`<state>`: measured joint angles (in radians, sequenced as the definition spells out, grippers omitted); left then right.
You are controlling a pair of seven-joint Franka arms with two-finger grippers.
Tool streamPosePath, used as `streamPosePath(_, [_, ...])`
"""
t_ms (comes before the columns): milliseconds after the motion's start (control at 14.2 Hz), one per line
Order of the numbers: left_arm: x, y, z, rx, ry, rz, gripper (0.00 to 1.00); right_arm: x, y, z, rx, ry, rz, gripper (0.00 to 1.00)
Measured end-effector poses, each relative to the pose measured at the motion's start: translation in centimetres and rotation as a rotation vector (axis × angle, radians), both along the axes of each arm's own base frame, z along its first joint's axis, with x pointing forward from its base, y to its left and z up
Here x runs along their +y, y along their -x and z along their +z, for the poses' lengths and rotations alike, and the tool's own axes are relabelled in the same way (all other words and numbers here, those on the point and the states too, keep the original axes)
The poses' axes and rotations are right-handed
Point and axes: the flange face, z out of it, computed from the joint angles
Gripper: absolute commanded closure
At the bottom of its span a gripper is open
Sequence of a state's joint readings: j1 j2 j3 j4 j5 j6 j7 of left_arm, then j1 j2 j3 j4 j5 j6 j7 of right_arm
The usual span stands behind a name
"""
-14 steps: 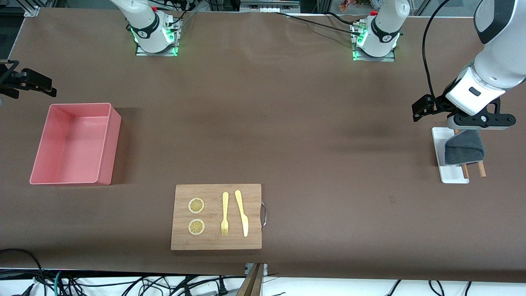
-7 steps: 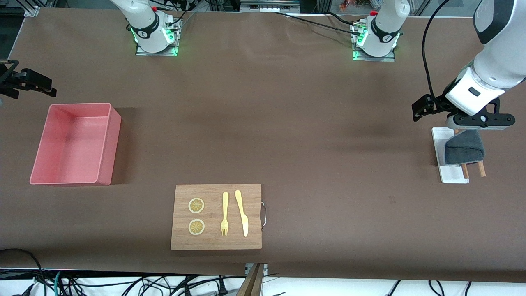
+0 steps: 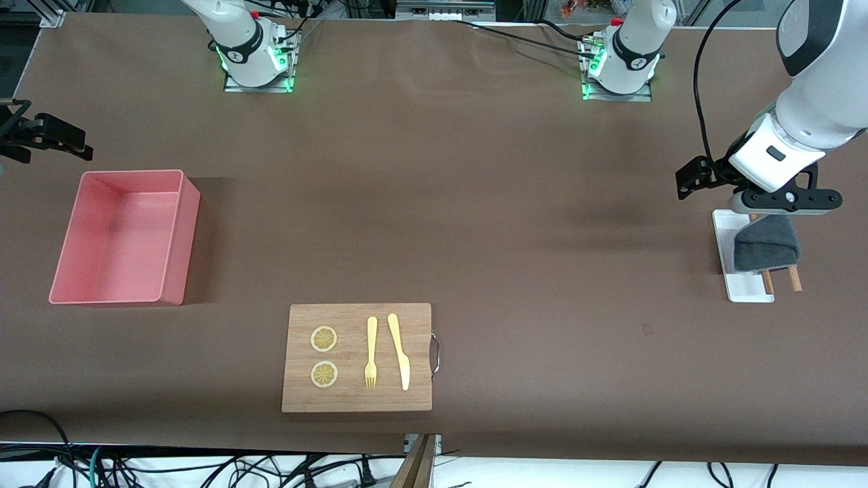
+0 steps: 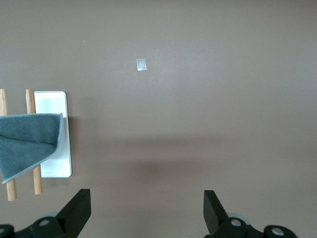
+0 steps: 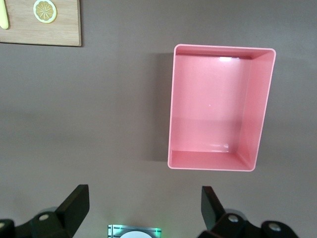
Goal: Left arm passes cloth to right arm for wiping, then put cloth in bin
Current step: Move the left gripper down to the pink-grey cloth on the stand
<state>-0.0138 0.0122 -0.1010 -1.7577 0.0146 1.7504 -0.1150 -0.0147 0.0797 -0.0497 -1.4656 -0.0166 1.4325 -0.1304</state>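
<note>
Fingers of the left gripper [image 4: 143, 218] stood apart above the cloth [image 3: 766, 245] — a skewed drop might have snagged its wooden rails [image 3: 780, 278] — while the right gripper [image 5: 143, 213] waited, spread too.

The left arm [image 3: 807, 108] holds its open tool [image 4: 146, 218] well above the cloth [image 3: 766, 245].

grey cloth [image 3: 766, 245] draped over rack, pink bin [image 3: 122, 237] seemingly empty
</note>
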Motion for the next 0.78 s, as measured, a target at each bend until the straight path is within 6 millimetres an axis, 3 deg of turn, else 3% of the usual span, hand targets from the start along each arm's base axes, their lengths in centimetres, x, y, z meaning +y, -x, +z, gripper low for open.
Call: streamPosePath(775, [-0.65,0.24,-0.12,0.015,-0.002,-0.012,0.00,-0.46,0.02,0.00,-0.001,0.000,-0.008,0.00])
